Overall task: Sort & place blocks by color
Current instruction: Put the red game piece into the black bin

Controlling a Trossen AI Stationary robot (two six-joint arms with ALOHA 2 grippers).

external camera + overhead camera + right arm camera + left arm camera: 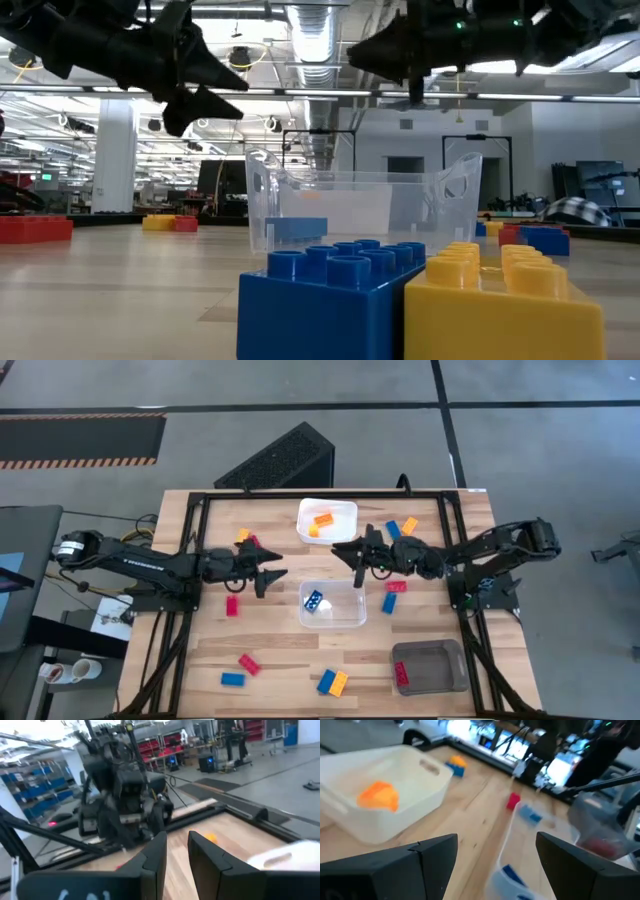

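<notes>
From above, your left gripper [272, 574] hangs empty with fingers spread, just left of the clear tray [334, 622]. The nearest loose block is the red block [232, 605] beside the yellow one, slightly behind and above those fingertips in that view.

Low view: both grippers hang above the clear tray, well off the table.

Left wrist: nothing between the wide fingers [432, 855]; the white tray [420, 795] holds an orange block [379, 796].

Right wrist: your right gripper [176, 851] has its fingers nearly together, apparently pinching nothing, though it's blurry.
</notes>
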